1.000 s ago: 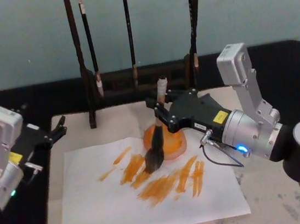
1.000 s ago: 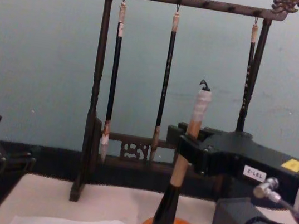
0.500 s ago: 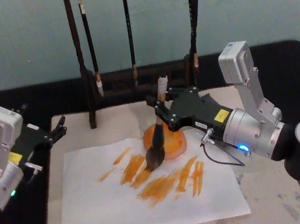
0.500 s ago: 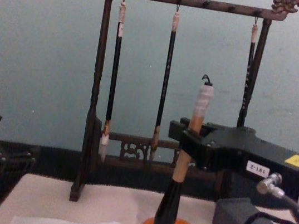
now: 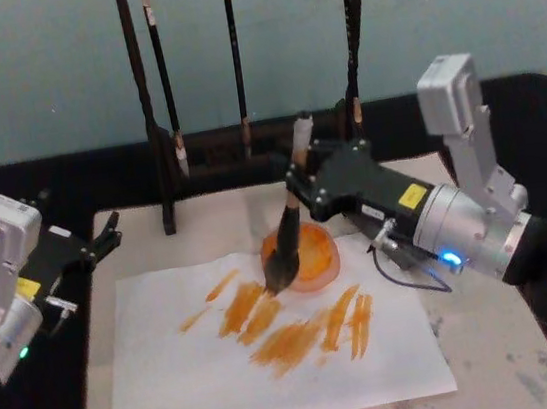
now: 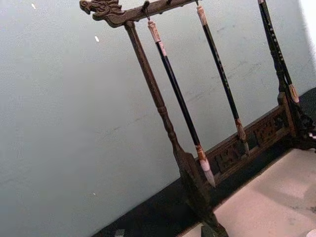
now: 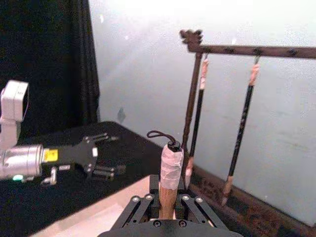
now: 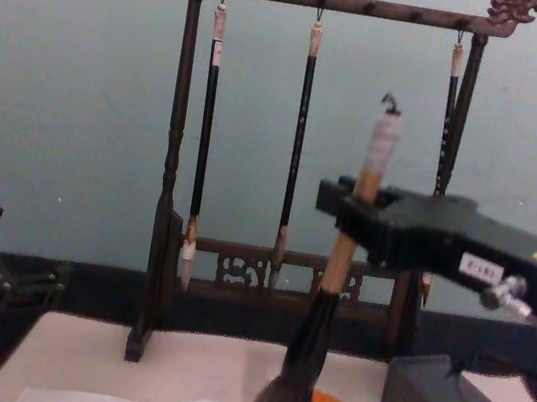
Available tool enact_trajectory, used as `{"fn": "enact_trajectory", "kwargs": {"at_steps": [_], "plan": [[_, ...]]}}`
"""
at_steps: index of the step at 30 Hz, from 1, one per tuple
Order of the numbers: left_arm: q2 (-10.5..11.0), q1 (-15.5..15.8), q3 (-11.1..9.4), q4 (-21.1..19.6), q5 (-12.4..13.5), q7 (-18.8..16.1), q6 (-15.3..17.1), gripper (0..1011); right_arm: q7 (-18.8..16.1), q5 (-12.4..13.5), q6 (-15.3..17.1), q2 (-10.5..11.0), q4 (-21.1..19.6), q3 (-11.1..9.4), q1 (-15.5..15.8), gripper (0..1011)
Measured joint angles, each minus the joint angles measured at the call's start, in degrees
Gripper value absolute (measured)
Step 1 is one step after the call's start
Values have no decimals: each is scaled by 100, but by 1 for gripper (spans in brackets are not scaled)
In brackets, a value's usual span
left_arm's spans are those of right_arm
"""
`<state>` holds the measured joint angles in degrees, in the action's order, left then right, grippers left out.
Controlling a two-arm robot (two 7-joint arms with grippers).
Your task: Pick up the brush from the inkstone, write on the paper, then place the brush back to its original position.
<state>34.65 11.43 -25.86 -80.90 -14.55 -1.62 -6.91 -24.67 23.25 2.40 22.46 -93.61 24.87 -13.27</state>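
**Operator:** How will the brush handle, and where should it be gripped?

**Inspector:** Judged light and stiff along the shaft. The bushy bristle head is soft and will splay under pressure. It looks loaded with orange ink, so expect it to mark whatever it brushes. Your hold belongs on the light wooden handle, below the white-wrapped end. The black lower shaft looks smoother and sits closer to the wet bristles, so avoid it.

**Operator:** Where is it relative to the end effector?

**Inspector:** The right end effector [image 5: 296, 183] is clamped on the brush [image 5: 291, 220] at that wooden section. The wrist view shows both fingers pressed to the handle, with the wrapped end and its black loop standing up above them. The brush is tilted: its top leans toward the brush rack [image 5: 156, 129], and its head hangs down and to your left, below the fingers. The bristles sit at the near-left rim of the inkstone [image 5: 318, 256], where the dish meets the paper [image 5: 197, 386]. I cannot tell whether the tip touches either surface.

**Operator:** And the other arm?

**Inspector:** The left end effector [image 5: 106, 237] is parked at the left edge of the tabletop [image 5: 488, 343], fingers apart and holding nothing, well apart from the brush.

**Operator:** Any handling note?

**Inspector:** In my judgement you should set the head down gently. The dish is small and glossy, so the brush may slide on it.
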Motion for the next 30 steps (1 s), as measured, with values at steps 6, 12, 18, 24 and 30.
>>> {"fn": "enact_trajectory", "kwargs": {"at_steps": [6,12,18,24,30], "plan": [[0,0,0,0,0,0,0,1001,80,165,-61,-58,-18,-173,6,161],[0,0,0,0,0,0,0,1001,119,476,-53,-159,182,-373,-82,161],[0,0,0,0,0,0,0,1001,158,932,79,-288,527,-576,-241,161],[0,0,0,0,0,0,0,1001,280,1396,304,-420,989,-752,-428,161],[0,0,0,0,0,0,0,1001,402,1714,469,-506,1373,-853,-571,161]]}}
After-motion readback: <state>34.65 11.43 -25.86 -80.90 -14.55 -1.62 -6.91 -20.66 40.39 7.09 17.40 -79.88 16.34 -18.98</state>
